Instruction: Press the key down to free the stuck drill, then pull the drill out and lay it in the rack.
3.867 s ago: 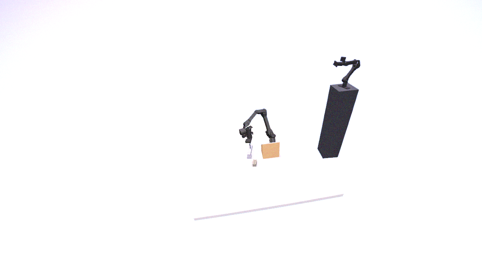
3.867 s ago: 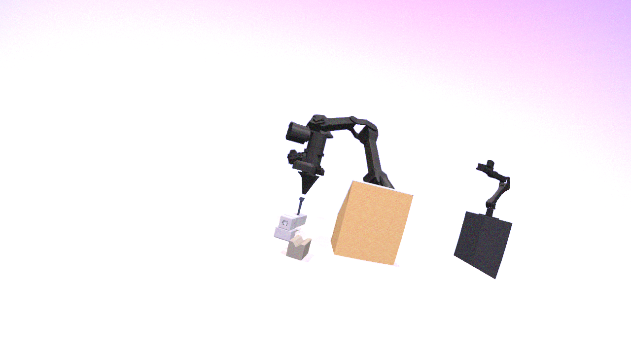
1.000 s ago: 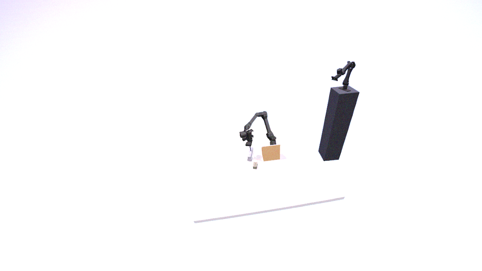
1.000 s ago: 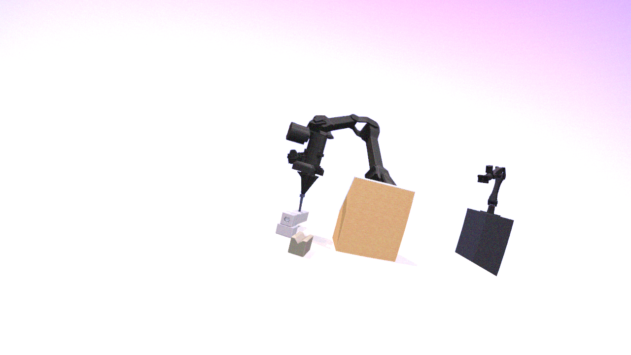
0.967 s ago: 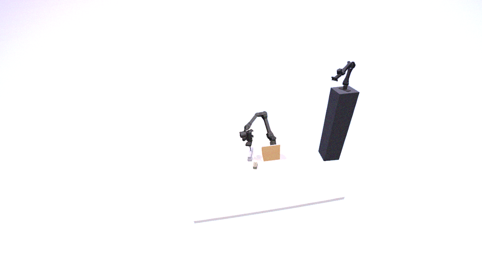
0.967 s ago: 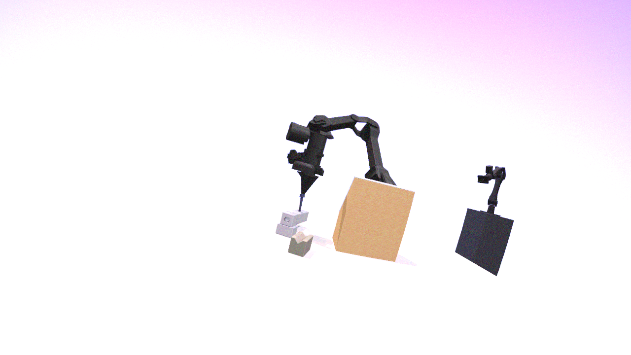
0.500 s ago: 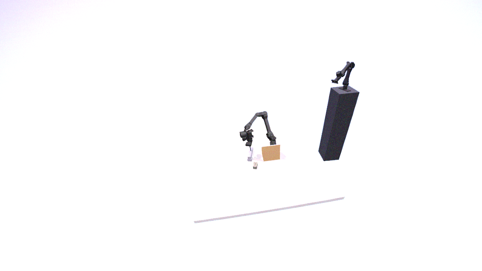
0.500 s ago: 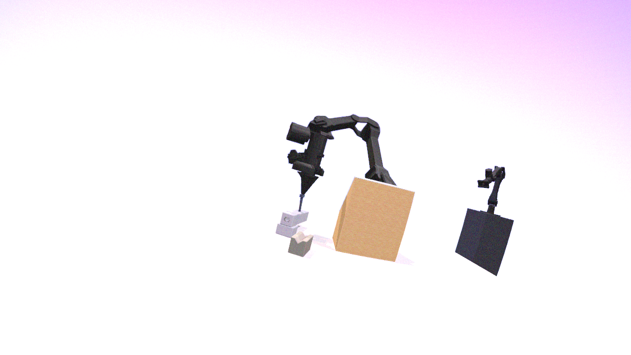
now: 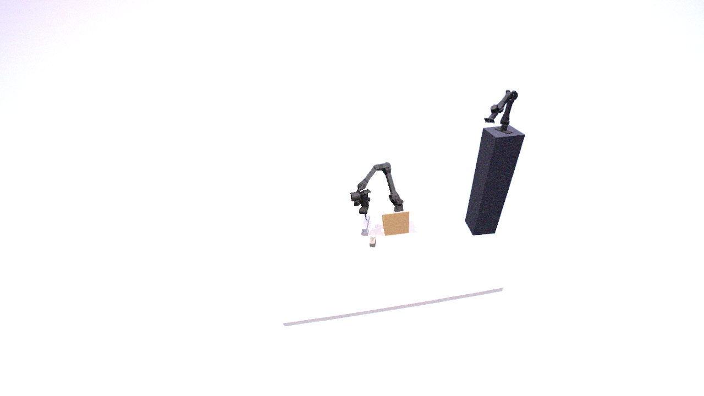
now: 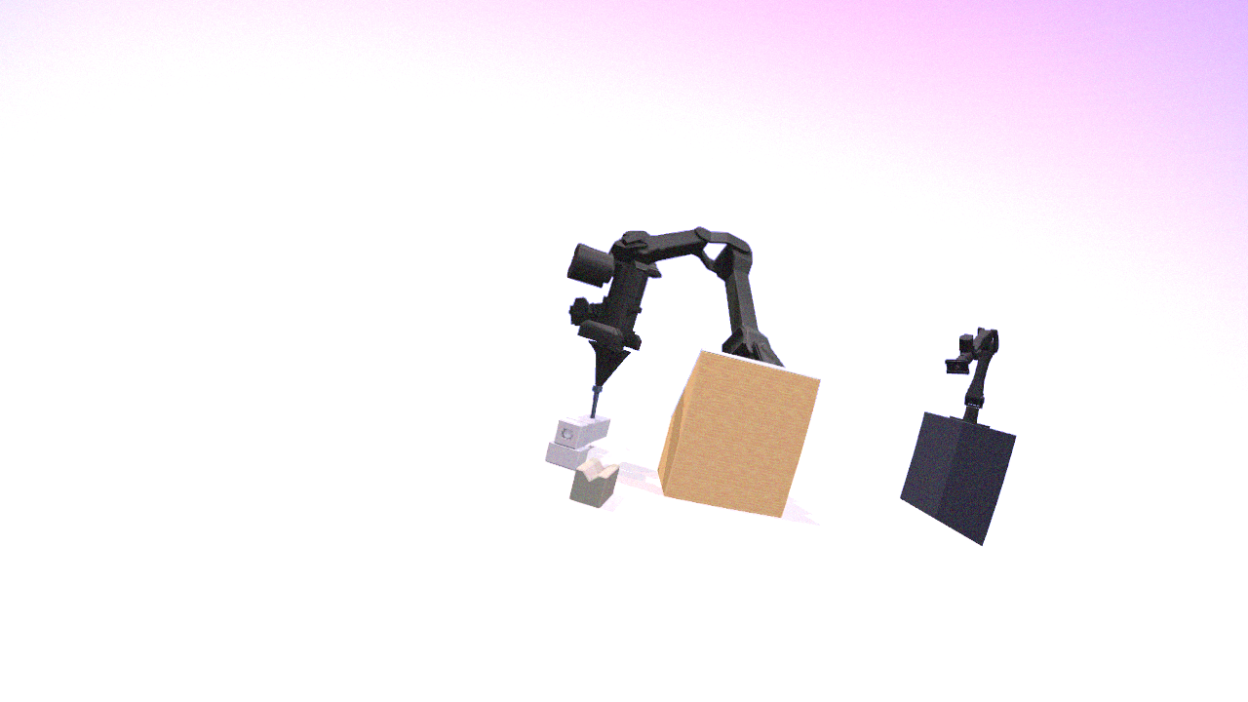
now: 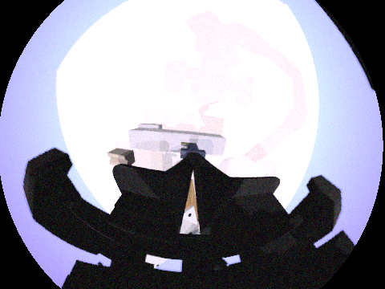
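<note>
My gripper (image 9: 364, 214) (image 10: 599, 380) (image 11: 194, 156) points straight down with its fingers shut. Its tip meets the top of a thin dark pin (image 10: 594, 403) (image 11: 191, 149) that stands up from a light grey two-step block (image 9: 364, 230) (image 10: 582, 429) (image 11: 160, 140). I cannot tell whether the tip presses on the pin or pinches it. The block's front face has a round hole (image 10: 566, 431). A beige V-notched rack (image 9: 373, 241) (image 10: 594, 485) (image 11: 122, 156) stands just in front of the block, with nothing in it.
A tan box (image 9: 395, 223) (image 10: 741, 436) stands right of the block, in front of my arm's base. A tall dark pillar (image 9: 492, 182) (image 10: 955, 476) far right carries a second small arm (image 9: 502, 108) (image 10: 973, 358). A thin grey strip (image 9: 394, 306) marks the surface's front edge.
</note>
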{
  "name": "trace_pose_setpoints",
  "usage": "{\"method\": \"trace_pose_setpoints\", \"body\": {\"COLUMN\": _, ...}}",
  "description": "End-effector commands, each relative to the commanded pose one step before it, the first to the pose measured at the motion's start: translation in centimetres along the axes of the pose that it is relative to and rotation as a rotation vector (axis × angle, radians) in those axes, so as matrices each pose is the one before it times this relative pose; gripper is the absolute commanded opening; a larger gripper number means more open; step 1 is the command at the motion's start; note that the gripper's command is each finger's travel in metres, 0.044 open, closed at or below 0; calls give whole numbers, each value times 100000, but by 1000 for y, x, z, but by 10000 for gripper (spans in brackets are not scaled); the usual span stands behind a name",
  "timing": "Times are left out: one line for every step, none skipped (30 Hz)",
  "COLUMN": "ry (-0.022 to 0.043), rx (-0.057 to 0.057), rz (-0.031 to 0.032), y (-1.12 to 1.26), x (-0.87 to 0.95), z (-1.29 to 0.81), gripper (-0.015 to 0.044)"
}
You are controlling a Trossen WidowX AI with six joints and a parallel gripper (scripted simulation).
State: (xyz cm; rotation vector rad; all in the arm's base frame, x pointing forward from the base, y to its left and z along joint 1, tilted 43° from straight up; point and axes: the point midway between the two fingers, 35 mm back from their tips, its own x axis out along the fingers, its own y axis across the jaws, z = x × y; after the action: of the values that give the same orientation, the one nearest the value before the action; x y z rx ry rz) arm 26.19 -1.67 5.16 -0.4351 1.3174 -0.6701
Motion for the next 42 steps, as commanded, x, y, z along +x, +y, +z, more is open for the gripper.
{"method": "trace_pose_setpoints", "body": {"ry": 4462, "rx": -562, "rz": -1231, "y": -32, "x": 1680, "z": -922, "gripper": 0}}
{"method": "trace_pose_setpoints", "body": {"ry": 0, "rx": 0, "rz": -2, "y": 2, "x": 58, "z": -10, "gripper": 0}}
{"method": "trace_pose_setpoints", "body": {"ry": -1, "rx": 0, "rz": -3, "y": 2, "x": 61, "z": -10, "gripper": 0}}
{"method": "trace_pose_setpoints", "body": {"ry": -1, "rx": 0, "rz": -3, "y": 2, "x": 62, "z": -10, "gripper": 0}}
{"method": "trace_pose_setpoints", "body": {"ry": -1, "rx": 0, "rz": -3, "y": 2, "x": 63, "z": -9, "gripper": 0}}
{"method": "trace_pose_setpoints", "body": {"ry": -1, "rx": 0, "rz": -3, "y": 2, "x": 65, "z": -10, "gripper": 0}}
{"method": "trace_pose_setpoints", "body": {"ry": -1, "rx": 0, "rz": -3, "y": 2, "x": 68, "z": -10, "gripper": 0}}
{"method": "trace_pose_setpoints", "body": {"ry": -1, "rx": 0, "rz": -3, "y": 2, "x": 71, "z": -11, "gripper": 0}}
{"method": "trace_pose_setpoints", "body": {"ry": -1, "rx": 0, "rz": -3, "y": 2, "x": 76, "z": -11, "gripper": 0}}
{"method": "trace_pose_setpoints", "body": {"ry": 2, "rx": -4, "rz": 45, "y": 23, "x": -192, "z": 54, "gripper": 26}}
{"method": "trace_pose_setpoints", "body": {"ry": 5, "rx": -8, "rz": 87, "y": 45, "x": -399, "z": 107, "gripper": 53}}
{"method": "trace_pose_setpoints", "body": {"ry": 8, "rx": -10, "rz": 102, "y": 55, "x": -536, "z": 133, "gripper": 79}}
{"method": "trace_pose_setpoints", "body": {"ry": 13, "rx": -12, "rz": 110, "y": 61, "x": -704, "z": 155, "gripper": 105}}
{"method": "trace_pose_setpoints", "body": {"ry": 19, "rx": -13, "rz": 102, "y": 61, "x": -913, "z": 170, "gripper": 131}}
{"method": "trace_pose_setpoints", "body": {"ry": 25, "rx": -11, "rz": 69, "y": 49, "x": -1166, "z": 169, "gripper": 157}}
{"method": "trace_pose_setpoints", "body": {"ry": 21, "rx": -4, "rz": 3, "y": 15, "x": -1114, "z": 114, "gripper": 184}}
{"method": "trace_pose_setpoints", "body": {"ry": 15, "rx": 3, "rz": -52, "y": -15, "x": -1068, "z": 68, "gripper": 210}}
{"method": "trace_pose_setpoints", "body": {"ry": 7, "rx": 8, "rz": -79, "y": -33, "x": -858, "z": 27, "gripper": 236}}
{"method": "trace_pose_setpoints", "body": {"ry": 1, "rx": 7, "rz": -67, "y": -31, "x": -543, "z": 5, "gripper": 263}}
{"method": "trace_pose_setpoints", "body": {"ry": 0, "rx": 3, "rz": -26, "y": -13, "x": -186, "z": -1, "gripper": 289}}
{"method": "trace_pose_setpoints", "body": {"ry": 0, "rx": 0, "rz": 0, "y": 0, "x": 0, "z": 0, "gripper": 315}}
{"method": "trace_pose_setpoints", "body": {"ry": 0, "rx": 0, "rz": 0, "y": 0, "x": 0, "z": 0, "gripper": 341}}
{"method": "trace_pose_setpoints", "body": {"ry": 0, "rx": 0, "rz": 0, "y": 0, "x": 0, "z": 0, "gripper": 368}}
{"method": "trace_pose_setpoints", "body": {"ry": -1054, "rx": -2152, "rz": 223, "y": 287, "x": 821, "z": 138, "gripper": 394}}
{"method": "trace_pose_setpoints", "body": {"ry": 19, "rx": -5039, "rz": 35, "y": 522, "x": 204, "z": 151, "gripper": 420}}
{"method": "trace_pose_setpoints", "body": {"ry": 29, "rx": -8398, "rz": 58, "y": 862, "x": 354, "z": 274, "gripper": 440}}
{"method": "trace_pose_setpoints", "body": {"ry": 32, "rx": -10475, "rz": 70, "y": 1055, "x": 465, "z": 394, "gripper": 440}}
{"method": "trace_pose_setpoints", "body": {"ry": 28, "rx": -10502, "rz": 67, "y": 1025, "x": 493, "z": 464, "gripper": 440}}
{"method": "trace_pose_setpoints", "body": {"ry": 24, "rx": -10502, "rz": 64, "y": 989, "x": 519, "z": 529, "gripper": 440}}
{"method": "trace_pose_setpoints", "body": {"ry": 22, "rx": -10502, "rz": 61, "y": 948, "x": 545, "z": 591, "gripper": 440}}
{"method": "trace_pose_setpoints", "body": {"ry": 20, "rx": -10502, "rz": 58, "y": 903, "x": 571, "z": 649, "gripper": 440}}
{"method": "trace_pose_setpoints", "body": {"ry": 19, "rx": -10502, "rz": 56, "y": 854, "x": 597, "z": 703, "gripper": 440}}
{"method": "trace_pose_setpoints", "body": {"ry": 19, "rx": -10502, "rz": 53, "y": 803, "x": 623, "z": 753, "gripper": 440}}
{"method": "trace_pose_setpoints", "body": {"ry": 16, "rx": -9095, "rz": 45, "y": 647, "x": 560, "z": 693, "gripper": 440}}
{"method": "trace_pose_setpoints", "body": {"ry": 10, "rx": -5333, "rz": 26, "y": 352, "x": 337, "z": 428, "gripper": 440}}
{"method": "trace_pose_setpoints", "body": {"ry": 10, "rx": -5252, "rz": 25, "y": 331, "x": 338, "z": 431, "gripper": 440}}
{"method": "trace_pose_setpoints", "body": {"ry": 10, "rx": -5201, "rz": 25, "y": 314, "x": 341, "z": 435, "gripper": 440}}
{"method": "trace_pose_setpoints", "body": {"ry": 11, "rx": -5181, "rz": 25, "y": 298, "x": 345, "z": 442, "gripper": 440}}
{"method": "trace_pose_setpoints", "body": {"ry": 11, "rx": -5181, "rz": 25, "y": 283, "x": 351, "z": 449, "gripper": 440}}
{"method": "trace_pose_setpoints", "body": {"ry": 11, "rx": -5197, "rz": 25, "y": 269, "x": 358, "z": 457, "gripper": 440}}
{"method": "trace_pose_setpoints", "body": {"ry": 12, "rx": -5193, "rz": 25, "y": 254, "x": 364, "z": 463, "gripper": 440}}
{"method": "trace_pose_setpoints", "body": {"ry": 12, "rx": -5214, "rz": 26, "y": 240, "x": 371, "z": 471, "gripper": 440}}
